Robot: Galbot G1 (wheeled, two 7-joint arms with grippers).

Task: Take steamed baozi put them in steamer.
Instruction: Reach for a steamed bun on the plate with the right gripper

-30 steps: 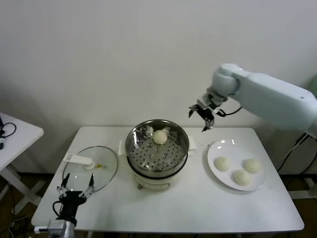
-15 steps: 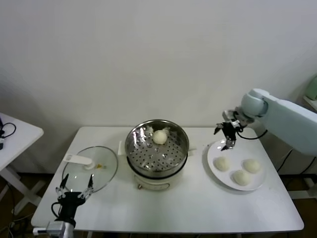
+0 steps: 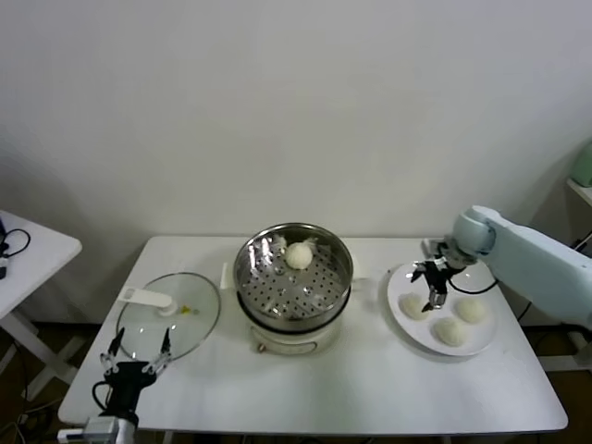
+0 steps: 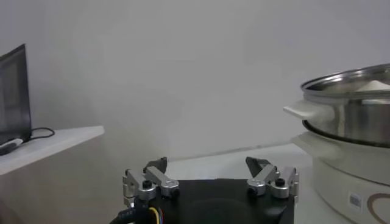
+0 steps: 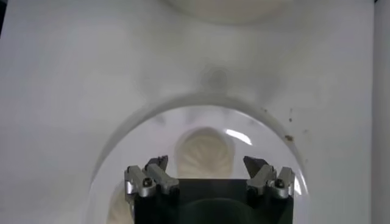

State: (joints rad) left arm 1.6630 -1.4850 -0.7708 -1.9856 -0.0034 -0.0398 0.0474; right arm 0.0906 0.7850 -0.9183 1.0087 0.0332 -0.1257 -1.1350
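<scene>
The steel steamer point(image 3: 293, 277) stands mid-table on its cream base, with one cream-white baozi point(image 3: 298, 254) on its perforated tray. Three more baozi point(image 3: 414, 305) point(image 3: 471, 310) point(image 3: 450, 331) lie on a white plate point(image 3: 400, 324) to the right. My right gripper point(image 3: 433, 289) is open and empty, pointing down just above the plate's leftmost baozi. In the right wrist view that baozi point(image 5: 204, 153) lies between and below the spread right gripper point(image 5: 206, 164). My left gripper point(image 3: 136, 353) is open and empty, raised over the table's front left; it also shows in the left wrist view point(image 4: 207, 164).
A round glass lid point(image 3: 168, 324) with a white handle lies flat left of the steamer. A second white table point(image 3: 28, 250) stands at the far left. The steamer's side point(image 4: 347, 119) fills the edge of the left wrist view.
My right gripper has moved from above and beside the steamer, right and down, to just over the plate's leftmost baozi. The left gripper barely moved.
</scene>
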